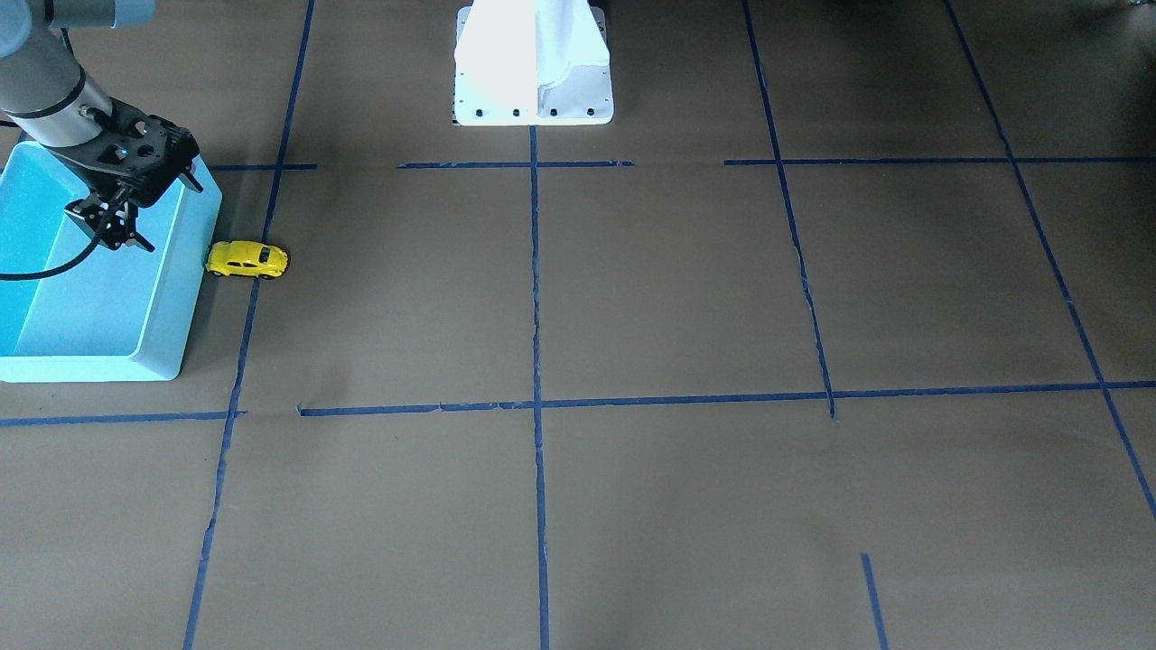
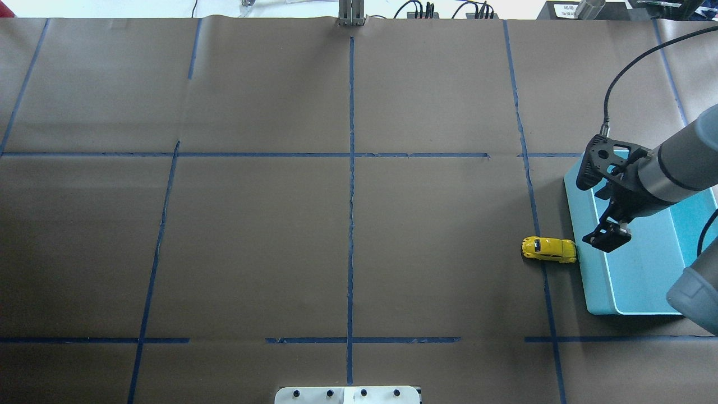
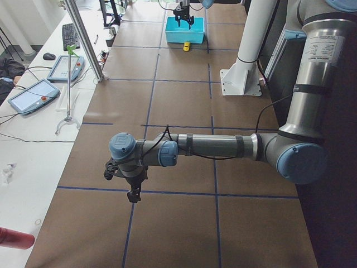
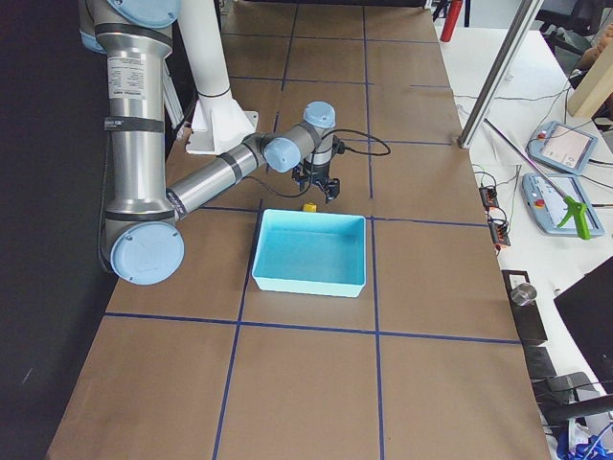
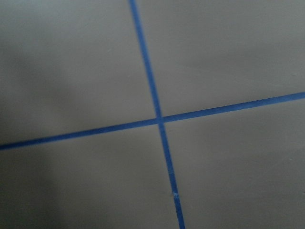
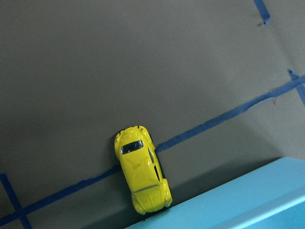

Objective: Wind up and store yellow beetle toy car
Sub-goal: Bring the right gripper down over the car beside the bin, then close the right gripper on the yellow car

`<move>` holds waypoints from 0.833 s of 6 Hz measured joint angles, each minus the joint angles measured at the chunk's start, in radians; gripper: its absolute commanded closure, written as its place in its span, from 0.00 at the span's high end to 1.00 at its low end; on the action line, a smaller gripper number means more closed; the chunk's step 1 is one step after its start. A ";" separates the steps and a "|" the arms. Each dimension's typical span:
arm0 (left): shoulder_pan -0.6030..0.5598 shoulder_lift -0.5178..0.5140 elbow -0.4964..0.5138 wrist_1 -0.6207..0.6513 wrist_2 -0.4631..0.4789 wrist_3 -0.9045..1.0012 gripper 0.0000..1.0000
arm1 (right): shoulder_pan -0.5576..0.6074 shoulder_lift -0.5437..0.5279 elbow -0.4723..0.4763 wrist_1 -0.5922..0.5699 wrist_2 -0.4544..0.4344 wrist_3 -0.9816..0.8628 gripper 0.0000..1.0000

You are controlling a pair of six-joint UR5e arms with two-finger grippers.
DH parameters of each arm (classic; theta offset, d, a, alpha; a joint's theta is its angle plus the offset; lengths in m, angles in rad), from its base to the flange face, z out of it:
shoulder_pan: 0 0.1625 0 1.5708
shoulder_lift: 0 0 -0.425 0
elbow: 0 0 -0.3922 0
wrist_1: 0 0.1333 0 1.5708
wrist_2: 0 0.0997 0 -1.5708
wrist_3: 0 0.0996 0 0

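Probably a robotics lab, tape-gridded table (image 2: pixel 252 252), teach pendants (image 3: pixel 32 95) on side bench (image 3: pixel 22 151)

bin (image 1: pixel 172 298): cut by frame edge in front, overhead and right wrist views | car (image 4: pixel 309 206): mere yellow speck in both side views | left hand (image 3: pixel 133 196): open, empty

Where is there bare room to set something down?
Bare: the brown paper squares ahead of the white robot base, left of the yellow beetle toy car. Crowded: the right side, where the car sits against the turquoise plastic bin, right gripper over it.
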 measured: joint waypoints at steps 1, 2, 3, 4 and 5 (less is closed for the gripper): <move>-0.031 0.005 -0.001 0.001 -0.029 -0.001 1.00 | -0.047 0.033 -0.021 -0.001 -0.061 -0.018 1.00; -0.058 0.004 -0.002 0.031 -0.043 -0.002 1.00 | -0.082 0.055 -0.043 -0.002 -0.090 -0.026 1.00; -0.072 0.003 -0.004 0.063 -0.047 -0.002 1.00 | -0.116 0.062 -0.062 -0.002 -0.113 -0.033 1.00; -0.076 0.005 -0.005 0.075 -0.047 -0.002 1.00 | -0.142 0.063 -0.076 -0.002 -0.129 -0.056 1.00; -0.077 0.006 -0.005 0.078 -0.046 -0.002 1.00 | -0.156 0.067 -0.103 -0.001 -0.135 -0.087 1.00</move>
